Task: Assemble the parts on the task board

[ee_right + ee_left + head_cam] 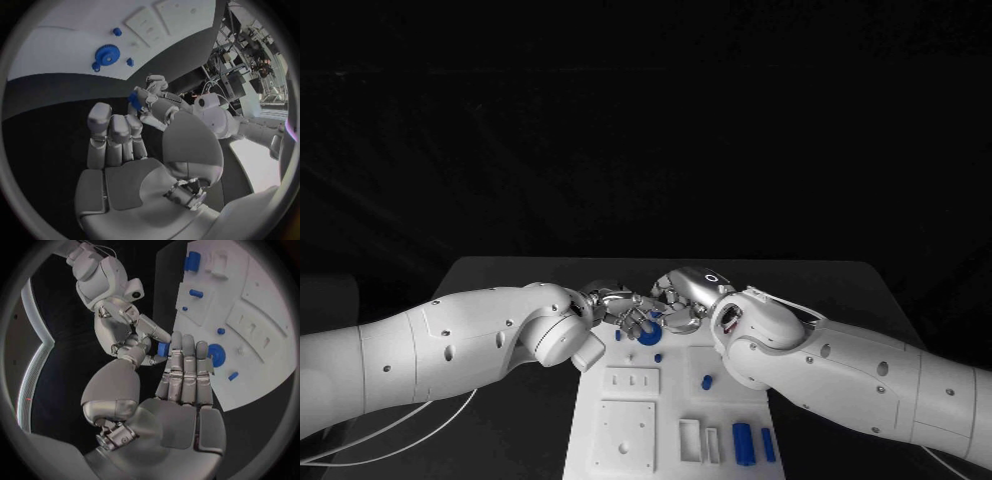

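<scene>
Both hands meet over the task board's (629, 440) far end at twelve o'clock: the right hand pinches a small blue part (164, 349); the left hand is part open, empty. A blue gear (651, 333) sits mounted (loose parts (744, 443) remain, so assembly looks unfinished).

I can read no text, label, brand, number or sign anywhere in these views. The task board (646, 420) in front of me is plain white, and the blue parts (744, 443) on it carry no markings I can make out. The shells of my arms and both hands are unlettered as far as I can tell.
</scene>
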Robot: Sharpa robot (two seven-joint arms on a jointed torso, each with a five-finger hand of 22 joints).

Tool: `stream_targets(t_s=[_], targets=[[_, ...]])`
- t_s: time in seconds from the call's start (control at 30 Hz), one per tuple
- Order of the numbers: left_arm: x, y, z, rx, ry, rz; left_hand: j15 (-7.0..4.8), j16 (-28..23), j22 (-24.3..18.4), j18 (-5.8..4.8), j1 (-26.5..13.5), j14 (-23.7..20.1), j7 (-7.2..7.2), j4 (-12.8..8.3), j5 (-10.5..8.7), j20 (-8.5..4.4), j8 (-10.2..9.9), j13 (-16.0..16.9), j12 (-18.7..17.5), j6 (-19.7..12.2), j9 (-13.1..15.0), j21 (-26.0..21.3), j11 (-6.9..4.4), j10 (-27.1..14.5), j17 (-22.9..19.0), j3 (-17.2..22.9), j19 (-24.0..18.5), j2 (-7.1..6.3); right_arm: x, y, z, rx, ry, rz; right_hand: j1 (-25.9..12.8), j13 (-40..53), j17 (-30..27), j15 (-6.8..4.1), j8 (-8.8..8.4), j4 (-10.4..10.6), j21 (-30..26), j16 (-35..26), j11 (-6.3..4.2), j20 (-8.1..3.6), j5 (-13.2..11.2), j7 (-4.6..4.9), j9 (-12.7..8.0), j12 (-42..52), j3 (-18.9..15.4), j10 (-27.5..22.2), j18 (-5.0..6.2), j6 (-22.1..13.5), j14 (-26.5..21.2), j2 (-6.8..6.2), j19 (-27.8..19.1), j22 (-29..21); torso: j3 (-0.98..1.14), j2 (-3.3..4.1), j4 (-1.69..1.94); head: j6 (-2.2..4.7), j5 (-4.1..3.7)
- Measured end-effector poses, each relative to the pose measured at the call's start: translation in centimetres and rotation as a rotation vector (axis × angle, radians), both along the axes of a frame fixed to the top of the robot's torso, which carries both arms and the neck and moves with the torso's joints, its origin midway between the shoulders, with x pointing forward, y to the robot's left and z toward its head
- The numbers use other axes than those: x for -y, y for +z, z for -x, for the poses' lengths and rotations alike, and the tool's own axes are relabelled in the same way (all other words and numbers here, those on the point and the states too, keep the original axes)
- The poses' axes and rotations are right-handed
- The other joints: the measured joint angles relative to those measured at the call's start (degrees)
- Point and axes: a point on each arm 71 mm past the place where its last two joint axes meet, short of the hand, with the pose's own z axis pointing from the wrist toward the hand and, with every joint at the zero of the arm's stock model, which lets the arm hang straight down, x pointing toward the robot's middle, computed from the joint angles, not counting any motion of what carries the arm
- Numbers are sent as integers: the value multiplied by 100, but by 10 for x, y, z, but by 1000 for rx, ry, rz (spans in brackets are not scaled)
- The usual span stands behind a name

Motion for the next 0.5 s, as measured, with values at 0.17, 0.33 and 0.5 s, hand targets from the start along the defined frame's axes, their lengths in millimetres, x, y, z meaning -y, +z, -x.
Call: stream_targets(t_s=[0.17,0.33,0.5], targets=[[0,0,0,-3,0,-1,0,11,0,-9,11,0,-19,-96,0,0,0,26,4,38,4,0,0,0,-23,-12,0,158,-3,0,1,-2,4,1,8,0,0,0,35,0,0,0,0,0,0,-1,2,0,0,0,0,1,0,-8,0,4,2,0,-2,-17,3],[0,-1,0,-5,0,-1,0,37,-1,-13,31,0,-20,-179,0,0,0,42,27,80,6,0,-13,13,-44,-19,0,293,-3,0,1,-5,7,3,8,0,0,1,35,4,0,0,0,0,0,-1,4,0,5,0,1,2,0,-8,0,5,2,0,-2,-24,-1],[0,-1,0,-10,1,0,0,61,-1,-14,31,0,-45,-311,13,1,-2,59,27,146,5,23,-21,22,-79,-2,-41,513,-3,-1,2,-8,8,8,-11,-1,0,1,35,17,0,0,0,0,-4,-1,6,0,17,0,1,2,0,-36,0,4,3,0,-2,-25,-1]])
